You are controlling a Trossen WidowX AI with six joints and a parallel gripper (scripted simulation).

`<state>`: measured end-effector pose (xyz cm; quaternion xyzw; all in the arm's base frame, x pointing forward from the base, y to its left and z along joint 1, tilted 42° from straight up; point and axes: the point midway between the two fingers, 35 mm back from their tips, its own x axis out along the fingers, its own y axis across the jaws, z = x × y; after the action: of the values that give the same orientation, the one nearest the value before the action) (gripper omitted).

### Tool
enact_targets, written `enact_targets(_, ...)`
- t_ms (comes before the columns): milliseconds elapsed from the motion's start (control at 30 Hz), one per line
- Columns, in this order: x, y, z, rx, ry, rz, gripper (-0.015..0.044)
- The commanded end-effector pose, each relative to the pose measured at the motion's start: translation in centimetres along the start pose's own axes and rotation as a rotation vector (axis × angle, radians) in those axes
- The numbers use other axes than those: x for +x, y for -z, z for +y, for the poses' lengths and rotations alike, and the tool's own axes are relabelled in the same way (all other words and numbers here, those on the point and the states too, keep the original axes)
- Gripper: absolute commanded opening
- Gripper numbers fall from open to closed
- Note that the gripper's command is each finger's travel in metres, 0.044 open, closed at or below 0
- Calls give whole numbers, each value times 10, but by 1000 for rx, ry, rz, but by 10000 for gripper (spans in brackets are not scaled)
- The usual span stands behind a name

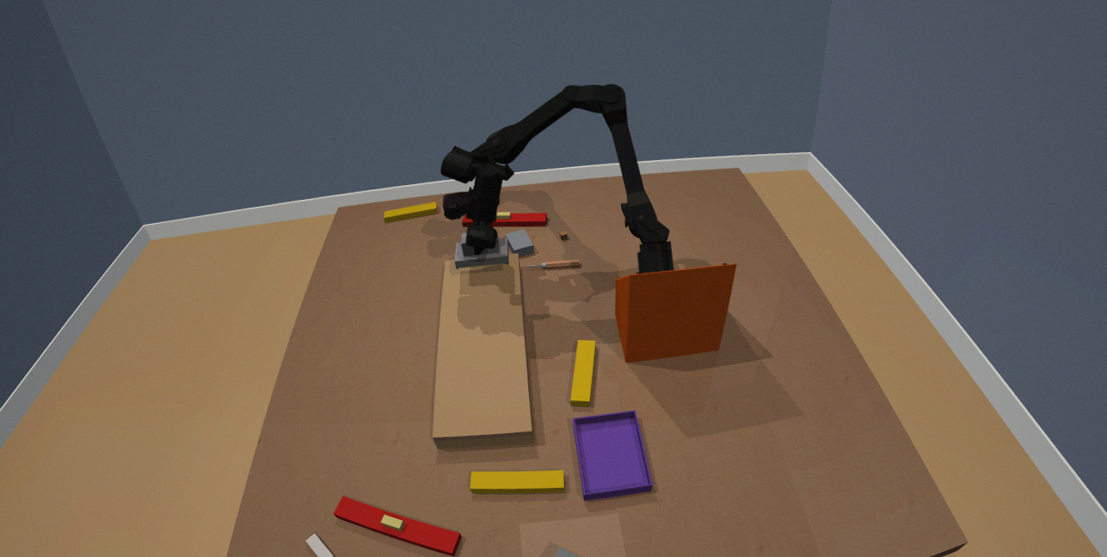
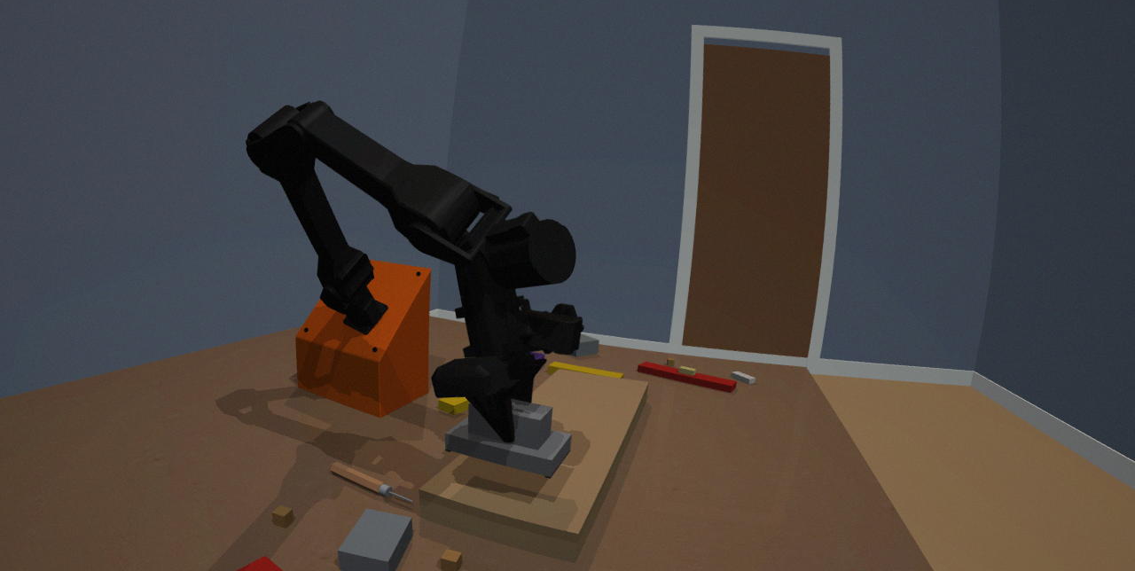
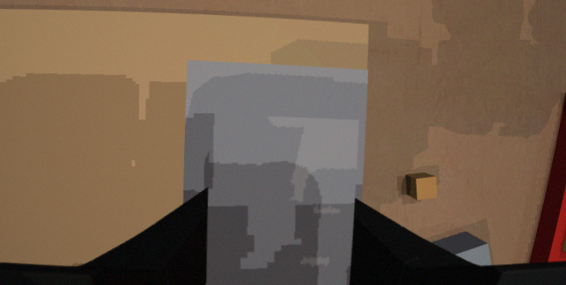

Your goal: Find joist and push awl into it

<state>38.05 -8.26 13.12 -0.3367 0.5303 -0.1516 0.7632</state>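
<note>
My gripper (image 1: 481, 244) (image 2: 517, 418) (image 3: 275, 197) is shut on the grey stud finder (image 1: 497, 254) (image 2: 476, 444) (image 3: 279, 143). It holds the stud finder level, a little above the tan floor panel (image 1: 483, 383) (image 2: 603, 441) (image 3: 66, 46), at the panel's end farthest from the top camera. The awl (image 1: 560, 265) (image 2: 361, 478) lies on the table beside that end, its metal tip toward the panel. The purple tray (image 1: 611, 453) is empty; in the exterior view the arm mostly hides it. No hole shows in the visible part of the panel. The joist is hidden.
A grey block (image 1: 520, 242) (image 2: 375, 540) (image 3: 475, 251) and a small wooden cube (image 1: 563, 235) (image 2: 282, 516) lie near the awl. A yellow bar (image 1: 583, 371) lies between the panel and the orange arm base (image 1: 677, 313) (image 2: 404, 345). A red bar (image 1: 526, 219) lies beyond the panel's far end.
</note>
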Motion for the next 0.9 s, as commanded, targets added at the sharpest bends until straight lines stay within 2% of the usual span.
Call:
enact_targets(0,7,1,1,-6,-4,-4,0)
enact_targets(867,43,13,0,-7,-1,-4,0)
